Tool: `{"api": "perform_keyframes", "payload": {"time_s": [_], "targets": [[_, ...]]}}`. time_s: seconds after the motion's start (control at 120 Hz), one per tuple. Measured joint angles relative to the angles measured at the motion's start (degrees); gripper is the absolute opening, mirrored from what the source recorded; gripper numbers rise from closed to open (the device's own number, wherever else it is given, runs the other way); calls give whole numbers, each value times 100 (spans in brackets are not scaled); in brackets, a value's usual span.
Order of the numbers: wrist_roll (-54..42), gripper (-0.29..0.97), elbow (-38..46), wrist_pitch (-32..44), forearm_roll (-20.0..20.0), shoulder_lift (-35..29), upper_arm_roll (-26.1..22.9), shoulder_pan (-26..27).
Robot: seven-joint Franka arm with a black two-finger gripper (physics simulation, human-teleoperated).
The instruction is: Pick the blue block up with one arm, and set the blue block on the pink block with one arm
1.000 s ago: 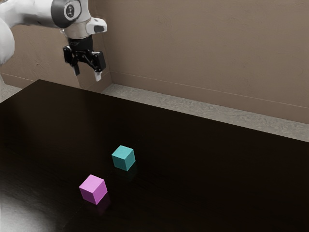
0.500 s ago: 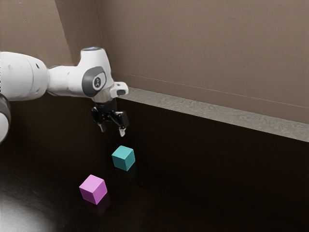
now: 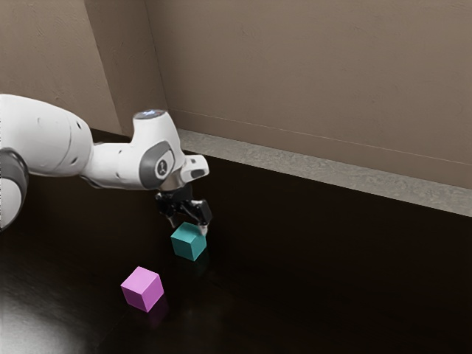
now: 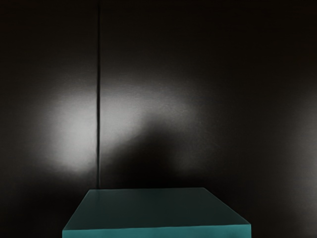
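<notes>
Exterior view: blue block (image 3: 189, 243) rests flat, vertical edge facing camera.

Dim, pale glare on table (image 4: 74, 129), shadow beside blue block (image 4: 156, 213)

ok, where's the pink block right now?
In the exterior view the pink block sits on the dark table, lower left, apart from the blue block, which lies up and to its right under the gripper.

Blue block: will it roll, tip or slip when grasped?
The blue block looks like a rigid cube sitting flat on the table, so it probably won't roll or tip. Flat parallel sides should suit the gripper; smooth faces might slip slightly.
</notes>
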State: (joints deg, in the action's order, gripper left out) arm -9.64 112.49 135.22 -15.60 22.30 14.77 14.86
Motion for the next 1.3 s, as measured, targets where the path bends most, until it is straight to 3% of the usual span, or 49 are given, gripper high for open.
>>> {"api": "perform_keyframes", "payload": {"time_s": [0.567, 0.75, 0.85, 0.967, 1.092, 1.3], "targets": [[-57, 67, 379, 216, -155, 84, 0, 0], [-57, 38, 341, 257, -185, 85, 0, 0], [10, 31, 338, 290, -186, 46, 0, 9], [104, 26, 357, 254, -25, -377, 7, 116], [174, 32, 418, -2, 214, -978, 15, 172], [200, 38, 1509, -433, 566, -2511, 18, 379]]}}
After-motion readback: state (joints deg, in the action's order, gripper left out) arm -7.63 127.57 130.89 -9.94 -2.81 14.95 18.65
